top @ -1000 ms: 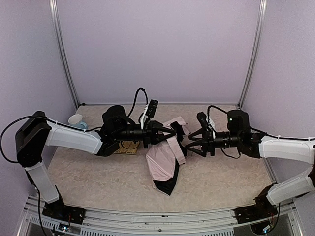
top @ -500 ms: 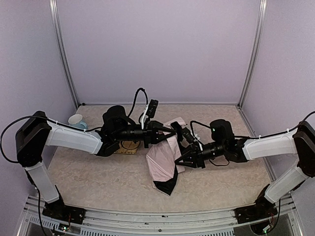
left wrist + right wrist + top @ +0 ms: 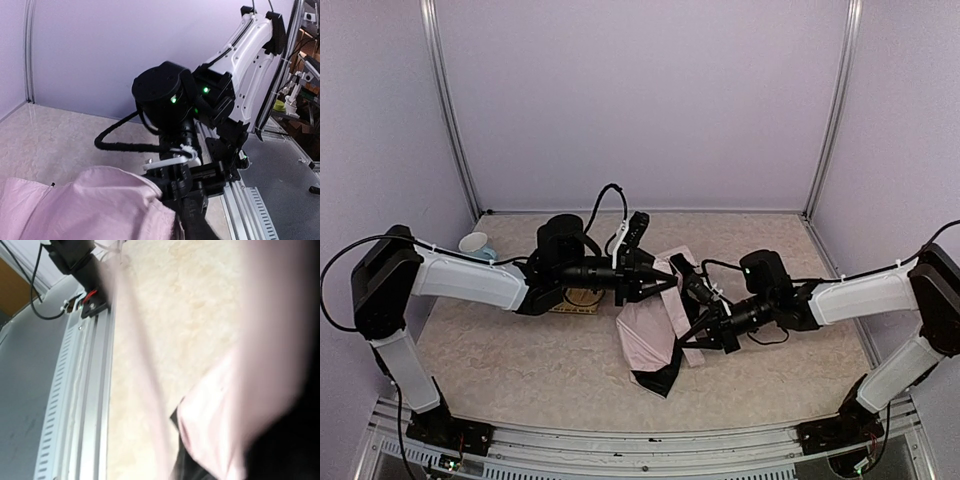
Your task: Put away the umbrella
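Centrally, the umbrella (image 3: pixel 648 338) hangs as a loose bundle of pale pink fabric with a black underside at its low tip. Its top is just at the tips of the left end effector (image 3: pixel 670 284), and its bottom sags toward the desk (image 3: pixel 520 360). The left end effector's fingers are slightly apart at the upper fabric and opening. In the left wrist view, pink cloth covers the place where those fingers would show.

The right end effector (image 3: pixel 692 332) is pressed against the far side of the bundle, lower and nearer the front than the left one. Its fingers are together, and the right wrist view is partly filled with blurred pink and black fabric.

Behind the left end effector, under that arm's wrist, lies a woven tray (image 3: pixel 582 299). Farther back along the same arm stands a small pale cup (image 3: pixel 474 243). Neither touches the umbrella. Only the hanging fabric lies between the two end effectors.

A second ago the right end effector was open right beside the fabric. Half a second ago it was close beside it, and now it is lower and against the cloth. The left one has shifted slightly toward it.
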Available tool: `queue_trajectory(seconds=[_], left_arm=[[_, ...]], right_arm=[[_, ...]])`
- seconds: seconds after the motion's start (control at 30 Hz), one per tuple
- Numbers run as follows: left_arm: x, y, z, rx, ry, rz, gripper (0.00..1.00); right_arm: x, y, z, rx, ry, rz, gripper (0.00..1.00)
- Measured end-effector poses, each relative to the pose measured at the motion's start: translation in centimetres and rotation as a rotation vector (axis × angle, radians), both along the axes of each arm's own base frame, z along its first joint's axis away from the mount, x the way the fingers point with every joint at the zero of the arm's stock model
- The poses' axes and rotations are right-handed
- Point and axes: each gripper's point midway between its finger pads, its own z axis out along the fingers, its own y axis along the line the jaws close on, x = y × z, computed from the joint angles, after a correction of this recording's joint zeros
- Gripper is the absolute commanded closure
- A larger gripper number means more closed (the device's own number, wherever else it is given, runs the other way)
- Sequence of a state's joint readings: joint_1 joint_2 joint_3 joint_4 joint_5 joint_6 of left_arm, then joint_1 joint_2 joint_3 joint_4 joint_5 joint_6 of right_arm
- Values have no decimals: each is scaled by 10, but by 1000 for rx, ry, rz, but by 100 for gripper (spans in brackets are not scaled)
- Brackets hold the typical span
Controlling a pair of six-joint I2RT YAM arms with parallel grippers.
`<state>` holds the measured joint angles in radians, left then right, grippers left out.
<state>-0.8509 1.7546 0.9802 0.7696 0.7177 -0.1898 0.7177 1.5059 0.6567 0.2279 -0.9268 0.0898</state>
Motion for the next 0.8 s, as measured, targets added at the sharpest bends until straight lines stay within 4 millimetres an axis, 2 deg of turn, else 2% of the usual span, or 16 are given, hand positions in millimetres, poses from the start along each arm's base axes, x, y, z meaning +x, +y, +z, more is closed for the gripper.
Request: queue_trajectory(seconds=[0.07, 0.17, 0.23, 0.3, 0.4, 0.47, 0.53, 0.67, 0.73, 0.8], left_arm=[[3, 0, -8, 53, -26, 5, 28], [3, 12, -23, 179, -104, 19, 18], [0, 27, -26, 262, -195, 30, 12], [-7, 46, -18, 324, -319, 54, 2], [-9, 68, -7, 345, -454, 126, 1], [-1, 81, -12, 377, -521, 190, 1], [21, 84, -28, 436, -554, 244, 1], [67, 78, -90, 588, -530, 259, 1], [78, 72, -116, 629, -529, 240, 1], [86, 63, -131, 640, -531, 228, 2]], right_arm=[[1, -3, 1, -3, 8, -2, 100], [7, -12, 22, 31, 0, -1, 100], [19, -19, 45, 68, -32, -14, 100], [28, -23, 69, 103, -69, -13, 100], [39, -25, 114, 161, -147, 3, 100], [43, -23, 144, 196, -204, 17, 100], [47, -22, 177, 235, -260, 27, 100], [48, -20, 240, 314, -357, 54, 100], [47, -20, 265, 345, -391, 60, 100], [47, -20, 279, 360, -402, 59, 100]])
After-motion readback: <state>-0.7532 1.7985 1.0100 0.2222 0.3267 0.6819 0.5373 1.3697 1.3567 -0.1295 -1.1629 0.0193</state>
